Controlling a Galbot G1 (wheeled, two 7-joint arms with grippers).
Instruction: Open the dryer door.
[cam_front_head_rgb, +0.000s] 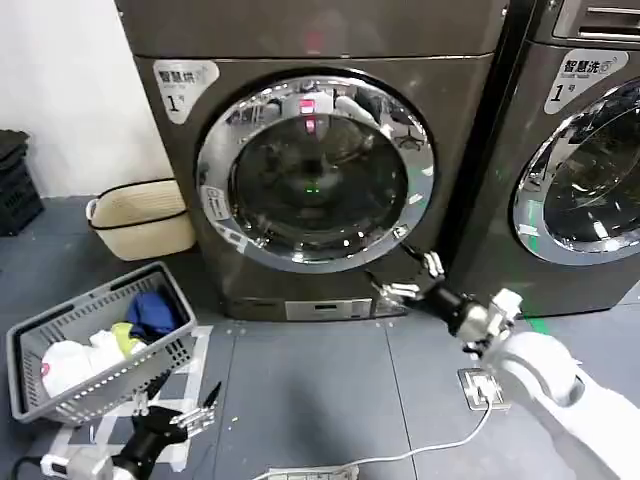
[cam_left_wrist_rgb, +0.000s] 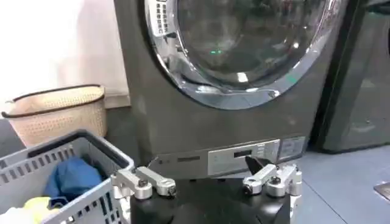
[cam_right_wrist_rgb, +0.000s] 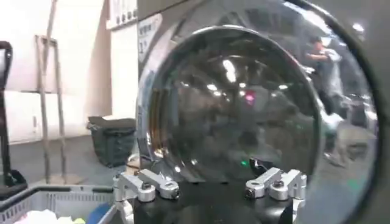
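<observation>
A: Nearest us in the head view is our left gripper (cam_front_head_rgb: 185, 418), low over the grey floor just beside the grey laundry basket (cam_front_head_rgb: 60, 335). Its fingers are spread apart, holding nothing.

B: Agreed. In the left wrist view we see those same fingers (cam_left_wrist_rgb: 149, 182) wide apart, with the dryer door (cam_left_wrist_rgb: 244, 49) well beyond them, up on the machine's front.

A: And our right gripper (cam_front_head_rgb: 412, 277)?

B: It reaches out to the lower right rim of the dryer door (cam_front_head_rgb: 315, 170), at the chrome ring's edge. The fingers are parted, one near the rim, one lower toward the panel beneath. We cannot tell whether they touch the ring.

A: In the right wrist view the fingers (cam_right_wrist_rgb: 274, 182) stand open too, with the dark glass bowl of the dryer door (cam_right_wrist_rgb: 234, 103) close ahead.

B: The door sits flush in the machine's front. A wicker basket (cam_front_head_rgb: 140, 215) stands on the floor to its left, and a second machine (cam_front_head_rgb: 580, 150) stands on the right.
</observation>
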